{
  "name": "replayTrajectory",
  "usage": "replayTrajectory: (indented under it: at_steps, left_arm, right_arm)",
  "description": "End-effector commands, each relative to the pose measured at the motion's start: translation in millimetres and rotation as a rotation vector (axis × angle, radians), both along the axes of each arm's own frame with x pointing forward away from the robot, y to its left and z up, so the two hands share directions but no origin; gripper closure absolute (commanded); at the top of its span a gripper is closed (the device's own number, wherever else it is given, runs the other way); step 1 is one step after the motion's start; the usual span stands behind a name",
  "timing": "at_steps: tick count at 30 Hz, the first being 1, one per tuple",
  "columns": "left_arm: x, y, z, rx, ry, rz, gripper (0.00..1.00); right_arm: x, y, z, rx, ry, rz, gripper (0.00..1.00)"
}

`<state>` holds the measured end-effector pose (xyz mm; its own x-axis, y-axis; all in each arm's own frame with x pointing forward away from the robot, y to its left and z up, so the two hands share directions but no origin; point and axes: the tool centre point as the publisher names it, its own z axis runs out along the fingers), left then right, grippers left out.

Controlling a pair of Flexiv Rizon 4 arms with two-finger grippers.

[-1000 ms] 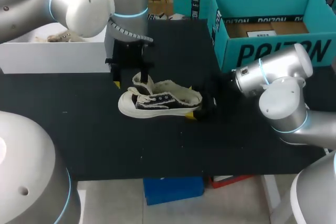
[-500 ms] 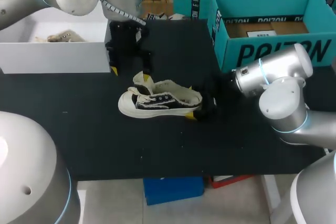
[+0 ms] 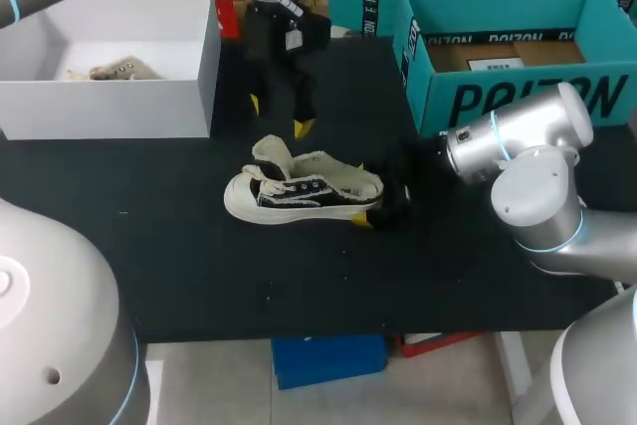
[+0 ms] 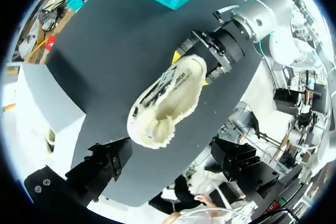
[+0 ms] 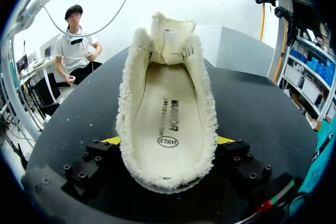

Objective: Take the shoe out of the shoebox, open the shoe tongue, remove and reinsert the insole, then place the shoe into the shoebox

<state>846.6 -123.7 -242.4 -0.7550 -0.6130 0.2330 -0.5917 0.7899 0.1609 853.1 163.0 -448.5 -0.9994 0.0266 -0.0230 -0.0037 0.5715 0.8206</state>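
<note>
Left pincer (image 3: 280, 114): spread wide, holding nothing, above black bench (image 3: 179, 266), just right of white box (image 3: 109, 106).
Shoe (image 3: 299, 191): upright mid-bench, tongue folded back, insole (image 5: 167, 114) lying inside.
Right pincer (image 3: 366, 193): clamped on shoe heel, both sides.
Shoebox (image 3: 518, 97): teal, open, far right.

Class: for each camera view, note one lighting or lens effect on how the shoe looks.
Head view: shoe evenly lit, pale against the dark table. Left wrist view: fisheye curves the table's edge. Right wrist view: shoe's heel looms large, toe small.
</note>
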Motion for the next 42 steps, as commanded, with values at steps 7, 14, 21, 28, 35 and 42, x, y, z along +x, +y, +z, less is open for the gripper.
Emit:
replayTrajectory:
  at_steps: [7, 14, 21, 28, 35, 42]
  left_arm:
    - [19.3, -8.1, -6.2, -0.010, 0.080, -0.308, 0.00]
    - [19.3, -8.1, -6.2, -0.010, 0.080, -0.308, 0.00]
    - [19.3, -8.1, -6.2, -0.010, 0.080, -0.308, 1.00]
    - [18.9, -7.3, -6.9, -0.010, 0.081, -0.308, 1.00]
    - [13.4, -8.8, -9.3, -0.144, 0.097, -0.363, 1.00]
    - [7.9, -13.7, -10.5, -0.234, 0.078, -0.377, 1.00]
  right_arm:
    - [0.6, 2.4, -6.6, -0.002, 0.002, 0.000, 1.00]
    - [0.6, 2.4, -6.6, -0.002, 0.002, 0.000, 1.00]
    - [0.6, 2.4, -6.6, -0.002, 0.002, 0.000, 1.00]
    - [0.6, 2.4, -6.6, -0.002, 0.002, 0.000, 1.00]
    - [0.6, 2.4, -6.6, -0.002, 0.002, 0.000, 1.00]
    - [0.6, 2.4, -6.6, -0.002, 0.002, 0.000, 1.00]
